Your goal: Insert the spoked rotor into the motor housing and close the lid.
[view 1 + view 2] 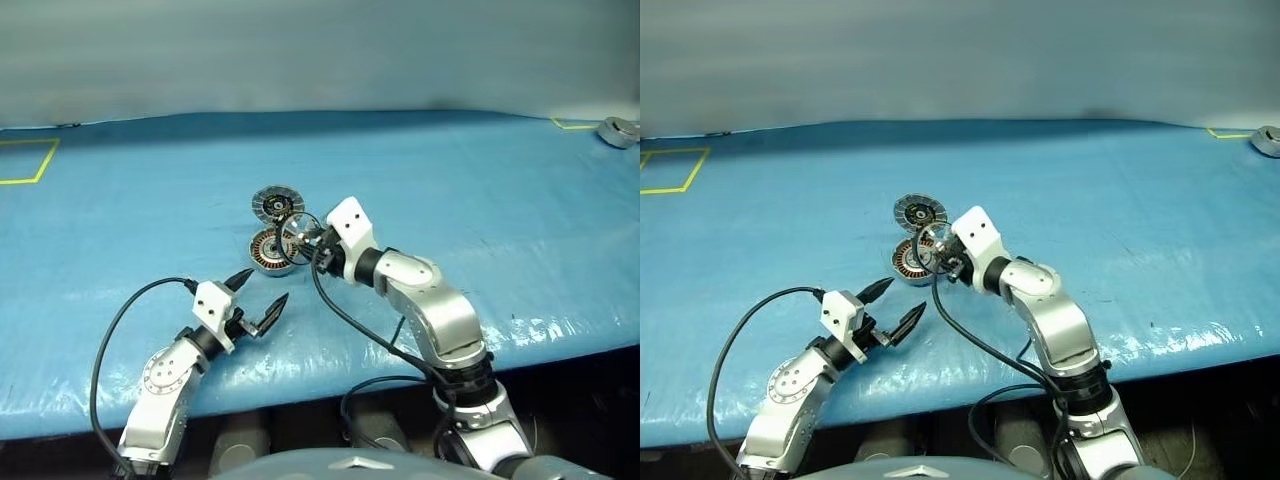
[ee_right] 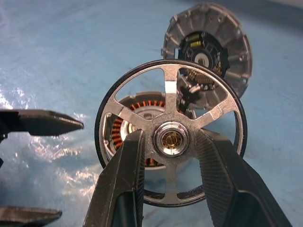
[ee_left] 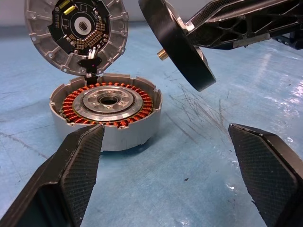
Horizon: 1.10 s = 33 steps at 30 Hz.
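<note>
Right fingers (image 2: 168,184), black and cross-hatched on their inner faces, are pinching the spoked rotor (image 2: 170,135) at its shiny hub, one finger on each side. The rotor is a thin black ring with flat silver spokes and a brass-coloured shaft end at the centre, and it hangs tilted in the air just above and beside the motor housing (image 3: 106,111), not touching it. The housing sits flat on the blue surface (image 1: 480,200): a low round silver wall, and inside it a ring of copper-orange windings around a grey metal centre with a dark bore. Its lid (image 3: 76,35) stands up off the hinge at the far rim, inner face showing a dark circuit board with small gold parts and a ribbed grey edge. Left fingers (image 1: 255,297), pointed and black, are spread wide and hold nothing, just off the housing on the near side, with bare wrinkled blue sheet between them. Plenty of open surface lies all around; a grey metal puck (image 1: 618,131) rests well away at the far right corner, near a yellow tape line (image 1: 30,165) marking there.
</note>
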### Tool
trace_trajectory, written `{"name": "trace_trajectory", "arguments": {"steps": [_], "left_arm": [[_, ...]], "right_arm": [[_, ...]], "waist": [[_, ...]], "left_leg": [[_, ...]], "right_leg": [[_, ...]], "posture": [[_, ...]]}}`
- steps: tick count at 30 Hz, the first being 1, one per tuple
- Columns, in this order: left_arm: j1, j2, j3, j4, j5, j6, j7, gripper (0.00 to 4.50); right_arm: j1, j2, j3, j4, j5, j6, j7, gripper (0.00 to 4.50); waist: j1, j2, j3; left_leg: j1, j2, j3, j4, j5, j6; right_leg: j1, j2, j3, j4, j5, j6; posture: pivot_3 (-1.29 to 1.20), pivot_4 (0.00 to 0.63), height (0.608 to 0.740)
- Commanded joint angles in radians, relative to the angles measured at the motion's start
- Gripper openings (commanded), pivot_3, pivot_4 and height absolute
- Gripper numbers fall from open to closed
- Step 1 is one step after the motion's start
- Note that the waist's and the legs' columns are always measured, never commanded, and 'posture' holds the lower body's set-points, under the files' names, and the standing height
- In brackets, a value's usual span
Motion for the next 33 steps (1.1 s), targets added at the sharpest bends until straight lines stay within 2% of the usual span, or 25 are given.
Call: {"name": "trace_trajectory", "arguments": {"steps": [1,8,17,33], "left_arm": [[-0.001,0.02,0.035,-0.033,0.0,-0.035,0.007,4.5],[-0.002,0.041,0.057,-0.034,-0.012,-0.038,-0.002,4.5],[0.006,0.038,0.049,-0.063,-0.019,-0.01,-0.004,4.5],[-0.005,0.036,0.036,-0.09,-0.012,0.022,-0.007,4.5]], "right_arm": [[-0.056,0.016,0.012,0.049,0.016,-0.04,-0.025,1.31],[-0.126,0.022,0.049,0.186,0.032,-0.061,-0.008,1.31],[-0.123,0.023,0.023,0.227,0.113,-0.103,0.025,1.31],[-0.124,-0.033,0.095,0.289,0.072,-0.14,0.021,1.31]], "waist": [[0.0,0.0,0.0],[0.001,0.0,0.0],[0.001,0.0,0.0],[0.0,0.0,0.0]], "left_leg": [[0.0,0.0,0.0,0.0,0.0,0.0],[-0.001,0.0,-0.001,-0.001,0.0,0.0],[-0.001,0.0,-0.001,-0.001,0.0,0.0],[0.0,0.0,0.0,-0.001,0.0,0.0]], "right_leg": [[0.0,0.0,-0.001,0.0,0.0,0.0],[0.0,0.0,-0.001,0.0,0.001,-0.004],[0.0,0.0,-0.001,0.0,0.001,-0.003],[0.0,0.0,-0.001,0.0,0.001,-0.003]], "posture": [[0.0,0.15,0.74],[0.0,0.15,0.74],[0.0,0.15,0.74],[0.0,0.15,0.74]]}}
